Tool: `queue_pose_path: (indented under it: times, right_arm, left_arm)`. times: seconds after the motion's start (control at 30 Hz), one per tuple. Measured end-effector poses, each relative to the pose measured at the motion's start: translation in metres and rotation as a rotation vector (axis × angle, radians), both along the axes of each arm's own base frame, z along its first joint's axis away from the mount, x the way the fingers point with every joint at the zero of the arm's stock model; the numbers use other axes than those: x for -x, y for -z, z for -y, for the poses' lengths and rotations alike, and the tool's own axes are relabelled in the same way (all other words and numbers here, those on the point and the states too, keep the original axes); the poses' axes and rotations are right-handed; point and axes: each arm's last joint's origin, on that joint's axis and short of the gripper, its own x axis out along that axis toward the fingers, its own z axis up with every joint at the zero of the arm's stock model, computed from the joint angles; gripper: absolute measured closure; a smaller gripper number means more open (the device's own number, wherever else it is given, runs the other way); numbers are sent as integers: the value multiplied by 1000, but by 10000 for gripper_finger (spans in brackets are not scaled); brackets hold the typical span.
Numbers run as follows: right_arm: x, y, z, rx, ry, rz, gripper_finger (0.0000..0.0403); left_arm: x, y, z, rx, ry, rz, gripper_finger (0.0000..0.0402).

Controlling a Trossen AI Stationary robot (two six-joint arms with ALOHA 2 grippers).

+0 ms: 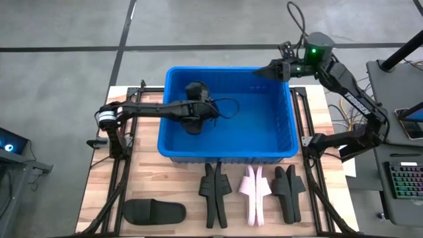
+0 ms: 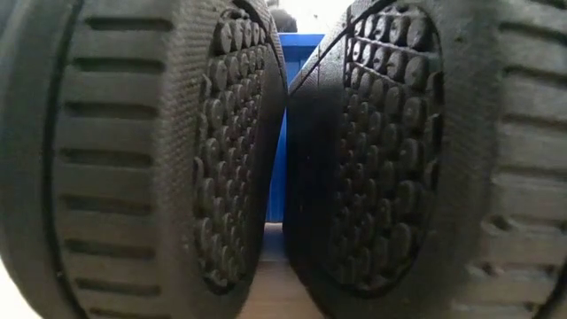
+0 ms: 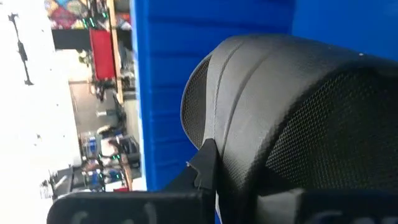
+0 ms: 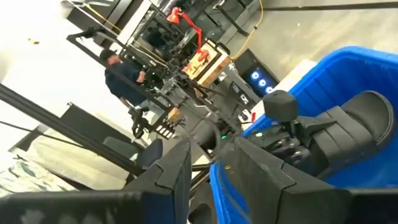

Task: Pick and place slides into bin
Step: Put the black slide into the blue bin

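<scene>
While the left gripper (image 1: 198, 122) is clamped tight on a black slide (image 3: 298, 118), it is being held over the blue bin (image 1: 228, 151) | right gripper (image 1: 259, 73) is being held part-open, empty, at bin's far rim.

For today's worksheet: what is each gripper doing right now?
Left gripper: shut on a black slide over the bin.
Right gripper: part-open, empty, at the bin's far rim.

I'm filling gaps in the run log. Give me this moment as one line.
left gripper: shut on black slide, over bin | right gripper: empty, at bin's far rim | table: remaining slides
</scene>
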Motion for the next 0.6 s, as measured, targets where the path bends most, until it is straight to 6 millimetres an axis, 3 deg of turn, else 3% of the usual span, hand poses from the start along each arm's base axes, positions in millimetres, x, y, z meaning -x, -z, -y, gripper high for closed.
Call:
queue_pose_path:
  times: [0.43, 0.6]
  right_arm:
    - [4, -2, -3, 16, 27, 6, 300]
    - [4, -2, -2, 19, 48, 4, 300]
  left_arm:
    - [16, 60, -22, 74, -39, -47, 400]
    - [19, 72, -36, 75, -85, -75, 400]
